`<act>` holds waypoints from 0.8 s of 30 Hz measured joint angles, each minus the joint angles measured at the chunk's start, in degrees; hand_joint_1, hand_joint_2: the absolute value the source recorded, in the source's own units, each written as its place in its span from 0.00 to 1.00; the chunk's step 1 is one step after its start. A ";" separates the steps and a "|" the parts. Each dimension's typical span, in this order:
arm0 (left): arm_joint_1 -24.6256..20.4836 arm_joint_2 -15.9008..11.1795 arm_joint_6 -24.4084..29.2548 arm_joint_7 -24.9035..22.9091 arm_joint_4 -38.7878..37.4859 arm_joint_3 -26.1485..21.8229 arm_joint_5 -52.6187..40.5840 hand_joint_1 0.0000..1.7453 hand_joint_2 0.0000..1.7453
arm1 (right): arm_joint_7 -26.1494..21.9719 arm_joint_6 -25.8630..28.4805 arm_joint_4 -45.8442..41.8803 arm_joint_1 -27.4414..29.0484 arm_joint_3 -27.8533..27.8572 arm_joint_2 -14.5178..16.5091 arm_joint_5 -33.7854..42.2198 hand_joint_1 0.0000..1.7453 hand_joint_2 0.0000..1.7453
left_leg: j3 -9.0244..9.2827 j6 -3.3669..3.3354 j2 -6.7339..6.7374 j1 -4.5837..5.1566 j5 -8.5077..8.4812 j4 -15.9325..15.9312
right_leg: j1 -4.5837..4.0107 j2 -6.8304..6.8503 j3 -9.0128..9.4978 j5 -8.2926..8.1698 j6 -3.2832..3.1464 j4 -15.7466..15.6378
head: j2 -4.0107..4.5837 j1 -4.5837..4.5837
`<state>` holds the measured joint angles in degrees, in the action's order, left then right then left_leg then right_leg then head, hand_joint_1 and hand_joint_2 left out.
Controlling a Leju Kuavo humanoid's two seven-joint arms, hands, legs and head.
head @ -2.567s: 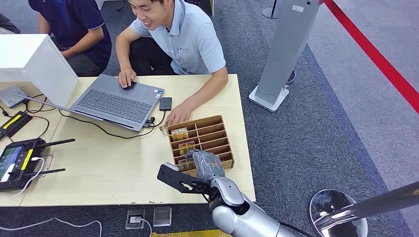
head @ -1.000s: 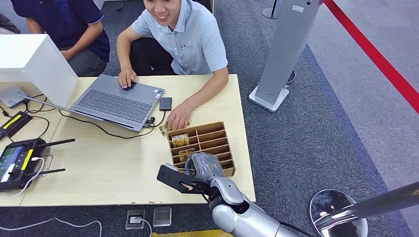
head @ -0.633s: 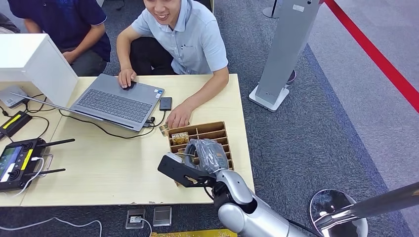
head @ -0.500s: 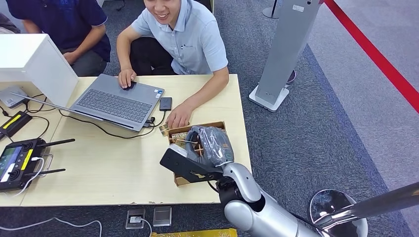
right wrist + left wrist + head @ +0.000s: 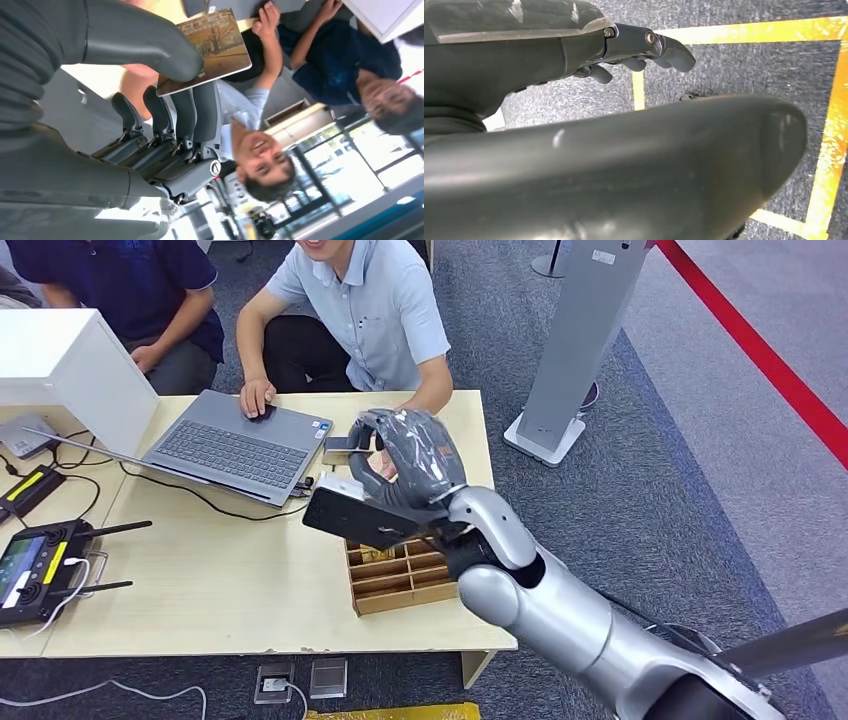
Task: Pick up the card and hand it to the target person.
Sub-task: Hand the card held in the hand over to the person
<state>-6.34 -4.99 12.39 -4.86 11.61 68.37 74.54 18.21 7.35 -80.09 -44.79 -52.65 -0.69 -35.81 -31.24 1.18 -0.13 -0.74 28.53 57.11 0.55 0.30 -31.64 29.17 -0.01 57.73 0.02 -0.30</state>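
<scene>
1. Right hand [image 5: 410, 462] raised above the light wooden table [image 5: 230, 580], at the end of a silver arm coming in from the lower right of the head view.
2. Card [image 5: 216, 47] pinched between the thick grey thumb and the darker fingers [image 5: 187, 112] of that hand, clear of the table; printed face shows a brown scene with a bare tree.
3. From the head view, card [image 5: 350, 443] seen edge-on at the fingertips, held just in front of the person in the light blue polo shirt [image 5: 375, 310] seated at the far side of the table.
4. Wooden divided card holder [image 5: 400, 575] on the table below the raised hand, partly hidden by the wrist.
5. Open grey laptop [image 5: 235, 445] to the left of the hand, one hand of the light-blue-shirted person resting on its far edge.
6. Second person in a dark navy shirt [image 5: 120, 280] seated further left, beside a white box [image 5: 70, 365] on the table.
7. Black remote controller with antennas [image 5: 40, 560] near the left edge of the table, black cables running toward the laptop.
8. Left hand [image 5: 639, 50] hanging low over grey carpet with yellow floor lines, fingers loosely curled and apart, nothing held.
9. Grey floor stand [image 5: 570, 350] and red barrier belt [image 5: 760, 350] to the right of the table.
</scene>
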 joint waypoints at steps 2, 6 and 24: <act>-0.15 -0.02 -0.29 0.52 0.00 0.25 -0.34 0.00 0.00 | -3.61 0.44 9.09 -4.33 -0.65 2.75 2.04 0.80 1.00 | -0.02 0.00 -0.02 0.00 -0.03 0.00 | 0.00 0.05 -0.02 0.00 0.00 0.03 | 0.00 0.06; -0.23 -0.16 -0.67 1.38 0.00 0.84 -0.78 0.00 0.00 | -6.98 1.82 25.52 -11.04 -1.73 7.60 4.39 0.80 1.00 | -0.08 0.00 -0.11 0.00 -0.05 0.00 | 0.00 0.18 -0.05 0.00 0.00 0.04 | 0.00 0.10; -0.16 -1.72 -1.69 0.41 -0.28 1.84 -0.73 0.00 0.00 | -5.17 2.57 49.06 -17.24 -4.02 11.59 4.70 0.00 1.00 | -0.08 -0.01 -0.10 0.01 -0.06 0.03 | 0.00 0.16 -0.07 -0.02 0.02 -0.01 | 0.00 0.01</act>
<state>-6.50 -6.71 10.70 -4.45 11.32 70.20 73.82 13.04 9.92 -31.03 -62.02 -56.67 10.90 -31.11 -31.32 1.17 -0.23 -0.73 28.47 57.14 0.56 0.46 -31.71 29.15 0.01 57.72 0.02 -0.29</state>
